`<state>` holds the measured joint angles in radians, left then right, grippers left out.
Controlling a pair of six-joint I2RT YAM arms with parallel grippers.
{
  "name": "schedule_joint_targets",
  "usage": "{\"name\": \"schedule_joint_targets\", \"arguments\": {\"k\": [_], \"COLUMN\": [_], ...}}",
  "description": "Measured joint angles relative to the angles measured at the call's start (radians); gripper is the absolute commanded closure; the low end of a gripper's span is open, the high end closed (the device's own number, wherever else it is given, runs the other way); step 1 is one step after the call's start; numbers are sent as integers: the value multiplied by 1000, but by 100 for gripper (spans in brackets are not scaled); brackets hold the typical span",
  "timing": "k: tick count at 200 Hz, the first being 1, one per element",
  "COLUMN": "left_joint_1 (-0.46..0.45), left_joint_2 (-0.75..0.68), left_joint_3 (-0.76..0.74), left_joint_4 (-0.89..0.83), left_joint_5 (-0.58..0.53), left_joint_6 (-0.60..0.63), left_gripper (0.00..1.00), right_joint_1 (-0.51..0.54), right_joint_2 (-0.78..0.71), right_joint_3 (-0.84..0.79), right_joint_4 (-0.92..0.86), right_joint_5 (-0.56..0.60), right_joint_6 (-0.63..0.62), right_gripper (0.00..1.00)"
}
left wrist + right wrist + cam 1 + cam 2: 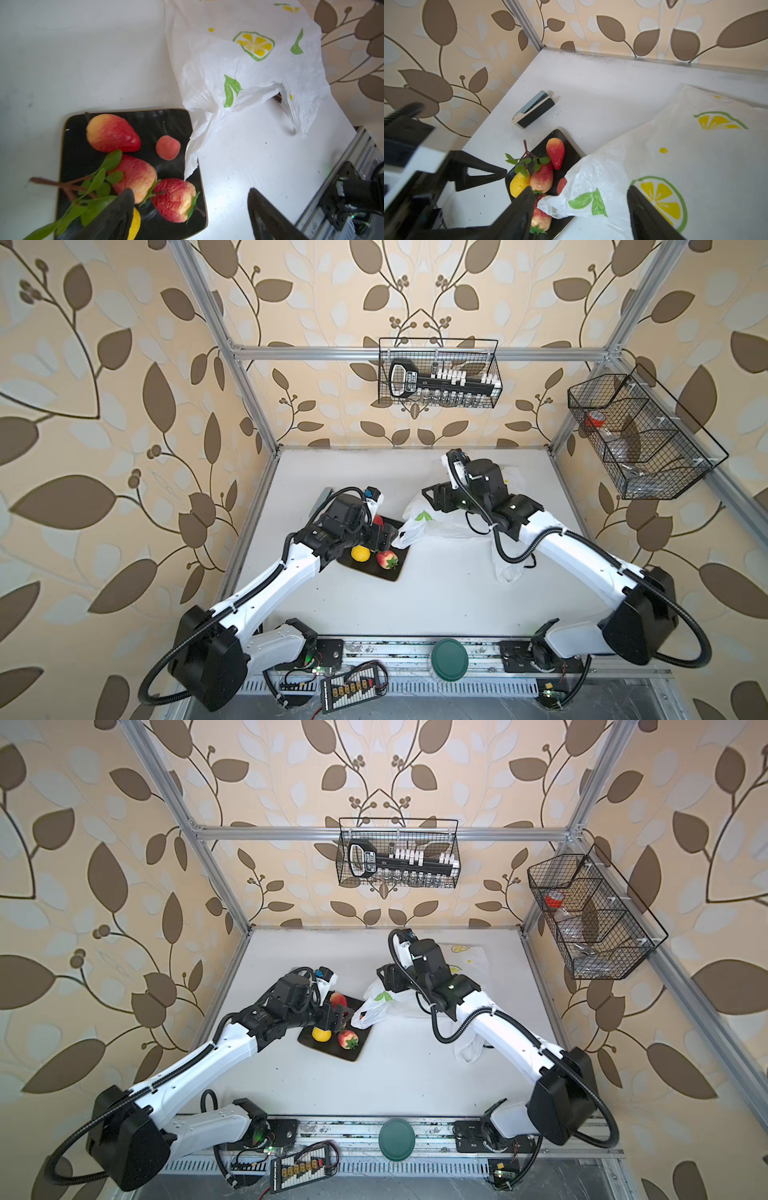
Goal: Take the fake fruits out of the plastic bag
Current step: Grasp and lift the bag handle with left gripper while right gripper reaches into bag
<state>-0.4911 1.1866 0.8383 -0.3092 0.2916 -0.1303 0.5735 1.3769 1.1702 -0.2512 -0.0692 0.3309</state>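
I have both top views high over the near edge, tilted steeply down on the whole white tabletop (436,605), and nearly alike. Left wrist view sits close, low over the black square plate (74,149). Right wrist view faces that plate from over the thin white lemon-print plastic bag (695,155); both share plate and bag.

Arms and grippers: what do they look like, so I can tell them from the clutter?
The left arm and right arm both have white link shells and black joint housings. A black ribbed cable conduit loops outside each arm. The left gripper and right gripper are matte black, with fingers tapering to points.
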Motion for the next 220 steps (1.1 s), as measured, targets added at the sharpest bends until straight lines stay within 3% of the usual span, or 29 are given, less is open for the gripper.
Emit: {"name": "schedule_joint_targets", "arguments": {"k": [28, 58, 113, 154, 194, 220], "left_joint_1": [0, -1, -36, -74, -99, -113], "left_joint_2": [114, 211, 372, 373, 311, 234], "left_joint_3": [-1, -1, 39, 84, 101, 110], "left_joint_4": [52, 98, 148, 163, 166, 167], "left_joint_5": [95, 124, 109, 79, 76, 78], "left_joint_6": [38, 52, 72, 76, 34, -3], "left_gripper": [23, 33, 67, 91, 100, 100], "right_joint_1": [0, 0, 0, 0, 0, 0], "right_joint_2": [-90, -153, -244, -313, -360, -390], "right_joint_3": [-71, -131, -190, -231, -313, -365], "right_joint_4": [-1, -9, -37, -46, -75, -98], "right_joint_5": [19, 36, 61, 85, 87, 75], "right_joint_6": [25, 51, 79, 89, 87, 53], "right_gripper": [29, 29, 29, 31, 35, 39]}}
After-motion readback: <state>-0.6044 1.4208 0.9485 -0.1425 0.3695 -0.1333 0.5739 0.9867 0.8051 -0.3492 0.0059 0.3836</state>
